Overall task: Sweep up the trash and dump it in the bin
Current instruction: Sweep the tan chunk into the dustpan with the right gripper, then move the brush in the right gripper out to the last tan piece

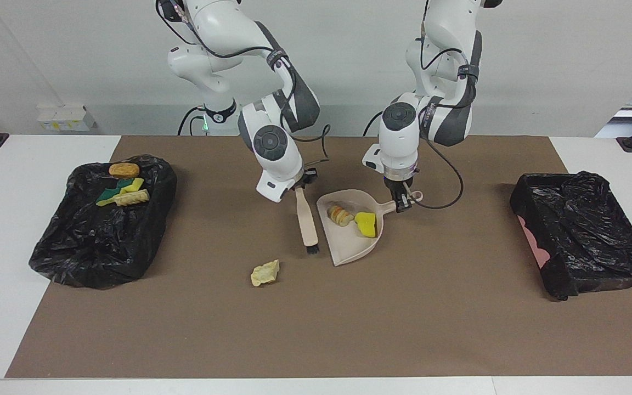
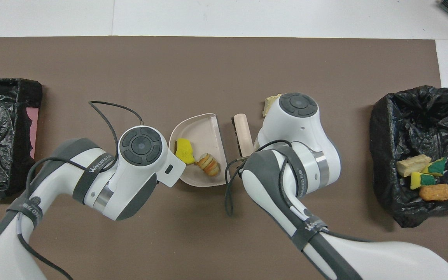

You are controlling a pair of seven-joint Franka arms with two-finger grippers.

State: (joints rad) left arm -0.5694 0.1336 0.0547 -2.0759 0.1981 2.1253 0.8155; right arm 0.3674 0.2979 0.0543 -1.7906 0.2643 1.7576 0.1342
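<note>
While my left gripper (image 1: 402, 204) stays out of the talk of motion, it is clamped shut on the handle of the beige dustpan (image 1: 349, 241), and my right gripper (image 1: 300, 185) is closed tight on the handle of the brush (image 1: 309, 222), whose black bristles point down beside the pan's open lip. Two bits of trash lie in the pan: a striped tan lump (image 1: 341, 214) and a yellow sponge chunk (image 1: 367, 224). One crumpled pale-yellow bit (image 1: 265, 272) lies loose on the brown mat (image 1: 316, 329), farther from the robots than the brush head and toward the right arm's end. Four more bits lie in the black-lined bin (image 1: 102, 225) at that end; a second black-lined bin (image 1: 585, 230) stands at the left arm's end. I judge the step to be sweeping in that last piece: I would keep the pan's lip flat on the mat, bring the bristles down on the side of the bit away from the pan, and draw it in with a low, slow stroke so the light scrap does not skip past. As for writing, I can read only a maker's name, something like "WANJEED", on the bands around both forearms.
</note>
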